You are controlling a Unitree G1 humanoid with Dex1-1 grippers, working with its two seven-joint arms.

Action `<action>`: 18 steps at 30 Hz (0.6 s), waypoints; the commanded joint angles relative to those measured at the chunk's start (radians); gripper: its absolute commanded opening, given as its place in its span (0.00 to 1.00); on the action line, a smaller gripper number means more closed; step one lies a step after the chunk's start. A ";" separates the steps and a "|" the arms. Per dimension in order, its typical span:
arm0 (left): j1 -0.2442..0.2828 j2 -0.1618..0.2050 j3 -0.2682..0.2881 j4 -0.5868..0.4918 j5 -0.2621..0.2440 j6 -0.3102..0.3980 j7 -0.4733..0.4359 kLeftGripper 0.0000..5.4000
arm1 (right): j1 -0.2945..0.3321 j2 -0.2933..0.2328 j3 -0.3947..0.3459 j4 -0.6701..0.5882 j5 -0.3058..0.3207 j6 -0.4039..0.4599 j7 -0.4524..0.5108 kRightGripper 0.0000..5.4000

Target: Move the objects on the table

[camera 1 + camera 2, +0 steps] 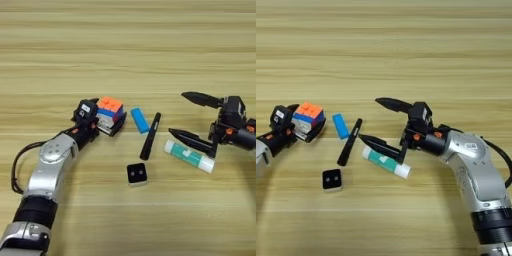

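On the wooden table (130, 45) my left gripper (106, 119) is open at the multicoloured puzzle cube (110, 110), which sits at centre left. Right of the cube lies a flat blue block (140, 120), then a black pen (150, 135) lying slanted. A small black-and-white cube with two dots (136, 174) rests in front of the pen. My right gripper (368, 120) stands open, fingers wide apart. Its lower finger (378, 143) lies over the left end of the white-and-green glue-stick tube (387, 163). Its upper finger (392, 104) points left over bare wood.
A black cable (17, 165) loops beside my left forearm. Another cable (501, 155) runs along my right forearm. Bare wood stretches across the far half of the table and along the front edge.
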 commanded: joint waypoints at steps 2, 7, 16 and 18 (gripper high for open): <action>-0.026 0.002 -0.001 0.040 0.020 -0.026 0.006 1.00 | -0.006 0.000 0.004 -0.010 -0.003 -0.007 -0.001 1.00; -0.027 0.003 -0.007 0.047 0.020 -0.036 -0.002 0.96 | -0.006 0.000 0.003 -0.010 -0.003 -0.007 -0.002 1.00; -0.027 0.001 -0.012 0.049 0.022 -0.043 -0.008 0.82 | -0.009 -0.001 -0.001 -0.003 -0.003 -0.009 -0.001 1.00; -0.028 0.002 -0.013 0.049 0.022 -0.043 -0.008 0.78 | -0.011 -0.001 -0.001 -0.001 -0.003 -0.008 -0.001 1.00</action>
